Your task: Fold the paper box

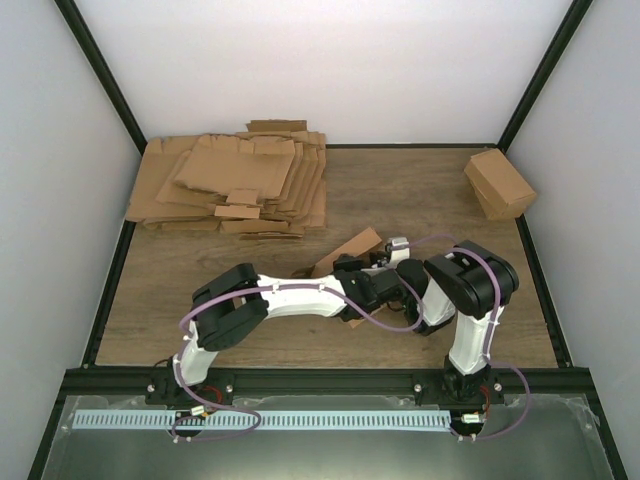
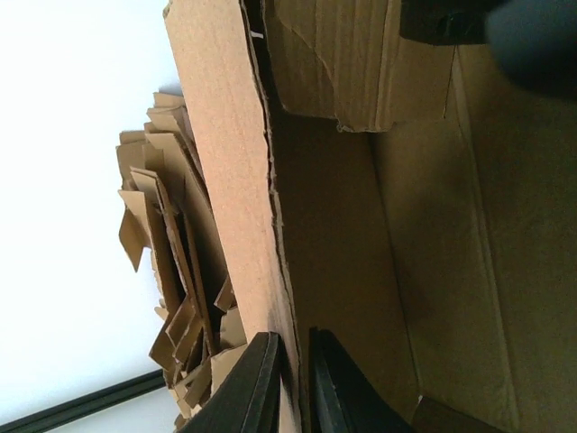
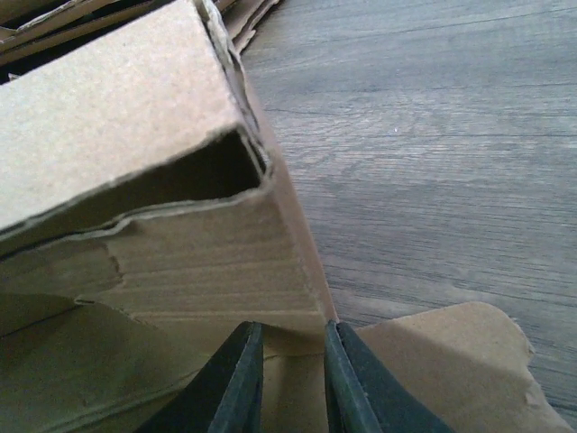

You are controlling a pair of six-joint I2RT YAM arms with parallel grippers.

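On the overhead feed, the box (image 1: 352, 248) sat near the middle of the desk (image 1: 200, 290), just in front of the two wrists, which had both reached in over it. It was only partly formed. One brown panel lay at a slant, pointing toward the far right corner. The pile (image 1: 235, 185) of flat sheets lay at the far left and the finished cuboid (image 1: 498, 183) at the far right. Both were well apart from the box.

Through the left wrist camera I looked into the box's hollow, with a long wall running down the frame. The left pincer (image 2: 291, 336) was pinching that wall. Its ragged edge ran straight down into the narrow slot between the two dark fingers (image 2: 257, 388), one on each face of the cardboard. The pile showed behind the wall, against the white backdrop.

The right wrist camera showed an end of the box with a dark open gap under its top panel and a torn-looking edge. The right pincer (image 3: 290, 327) had its fingers drawn close, straddling the lower edge of that end panel, with cardboard filling the gap between them. I couldn't tell whether they actually gripped it. A flap (image 3: 442, 370) lay flat on the desk just to the right of the fingers.
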